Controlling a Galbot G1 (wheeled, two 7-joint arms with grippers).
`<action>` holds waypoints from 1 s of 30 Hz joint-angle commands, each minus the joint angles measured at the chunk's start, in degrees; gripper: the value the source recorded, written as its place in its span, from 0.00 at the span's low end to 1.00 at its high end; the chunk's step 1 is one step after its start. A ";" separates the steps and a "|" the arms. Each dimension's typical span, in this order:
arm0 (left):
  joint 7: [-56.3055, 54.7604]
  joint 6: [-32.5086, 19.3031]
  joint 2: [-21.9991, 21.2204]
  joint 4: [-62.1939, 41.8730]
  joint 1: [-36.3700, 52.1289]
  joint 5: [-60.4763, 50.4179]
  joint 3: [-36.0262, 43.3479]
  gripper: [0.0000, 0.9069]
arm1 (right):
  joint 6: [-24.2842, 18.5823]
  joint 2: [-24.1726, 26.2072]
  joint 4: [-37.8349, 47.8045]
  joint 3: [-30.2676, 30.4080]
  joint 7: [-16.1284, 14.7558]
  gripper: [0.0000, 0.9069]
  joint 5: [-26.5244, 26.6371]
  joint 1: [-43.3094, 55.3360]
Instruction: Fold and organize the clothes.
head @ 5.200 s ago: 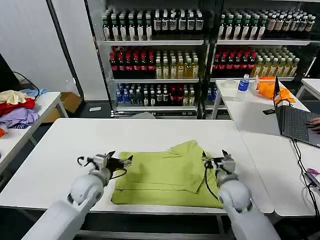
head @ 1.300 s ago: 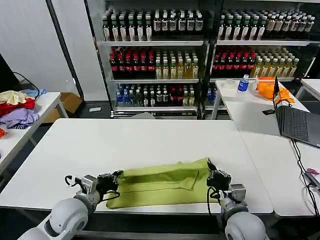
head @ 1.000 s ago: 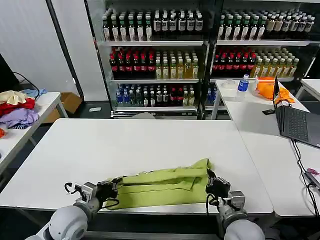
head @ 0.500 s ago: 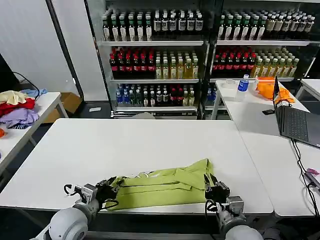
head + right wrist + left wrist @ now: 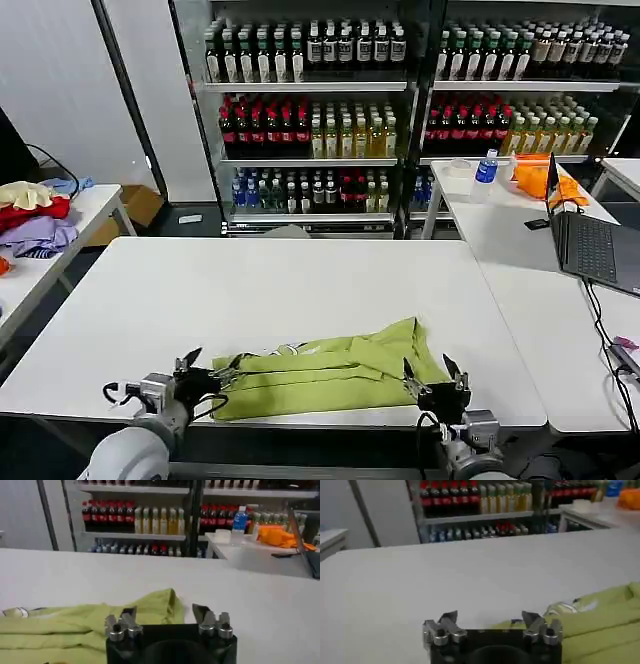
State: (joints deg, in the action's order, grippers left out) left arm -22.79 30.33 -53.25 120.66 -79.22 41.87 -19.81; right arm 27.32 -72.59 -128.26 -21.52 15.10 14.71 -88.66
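Note:
The clothes are one lime t-shirt (image 5: 330, 372), lying as a long, loosely folded strip along the front edge of the white table (image 5: 280, 280). A bit of white print shows near its left end. My left gripper (image 5: 205, 368) is open just off the strip's left end, nothing between its fingers. At the strip's right end my right gripper (image 5: 430, 368) is open too, also holding nothing. In the left wrist view the left gripper (image 5: 490, 619) faces the shirt (image 5: 600, 627). In the right wrist view the right gripper (image 5: 165, 613) stands before the shirt (image 5: 75, 625).
A heap of red, lilac and cream garments (image 5: 30, 215) lies on a side table at left. A laptop (image 5: 590, 245), an orange cloth (image 5: 540, 172) and a blue bottle (image 5: 487, 165) sit on the tables at right. Bottle shelves (image 5: 310, 120) stand behind.
Both grippers pulled the folded shirt toward the front edge, then opened and let go of its ends, drawing back slightly. The shirt now lies loose.

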 commanded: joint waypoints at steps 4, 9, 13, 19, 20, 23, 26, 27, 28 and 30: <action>-6.04 -1.50 -10.76 1.40 -4.79 4.98 -1.76 1.00 | -0.27 -0.55 -0.83 -0.25 0.07 1.00 -0.61 -1.93; -6.25 -2.65 -13.63 -0.52 -4.50 4.13 -0.27 1.00 | -0.57 -0.80 -1.09 -0.19 0.09 1.00 -0.68 -2.64; -6.66 -3.14 -14.43 -1.88 -3.61 4.27 0.33 1.00 | -0.77 -0.83 -1.20 -0.27 0.15 1.00 -0.69 -2.98; -6.44 -4.35 -15.88 -2.46 -4.04 4.25 1.20 0.11 | -0.80 -0.98 -1.41 -0.21 0.28 1.00 -0.61 -3.02; -6.35 -4.66 -16.02 -2.55 -4.26 4.27 1.20 0.10 | -0.83 -0.99 -1.38 -0.20 0.30 1.00 -0.60 -3.03; -5.44 -5.21 -15.99 -2.52 -4.70 4.18 1.05 0.07 | -1.12 -1.02 -1.19 -0.14 0.25 1.00 -0.60 -3.03; -4.40 -5.57 -15.85 -2.48 -4.83 4.23 0.82 0.06 | -1.19 -1.22 -1.30 0.08 0.28 1.00 -0.62 -3.08; -4.20 -5.64 -15.85 -2.50 -4.80 4.36 0.77 0.06 | -1.17 -1.26 -1.35 0.17 0.31 1.00 -0.61 -3.09; -4.13 -5.72 -15.88 -2.48 -4.78 4.50 0.72 0.06 | -1.17 -1.28 -1.38 0.19 0.33 1.00 -0.61 -3.10; -3.97 -5.96 -16.08 -2.49 -4.66 4.80 0.49 0.06 | -1.16 -1.23 -1.50 0.35 0.38 1.00 -0.59 -3.20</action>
State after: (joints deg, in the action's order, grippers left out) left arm -27.04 24.71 -68.09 118.51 -83.44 46.24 -19.52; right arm 26.20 -73.62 -129.87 -21.15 15.42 14.18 -91.83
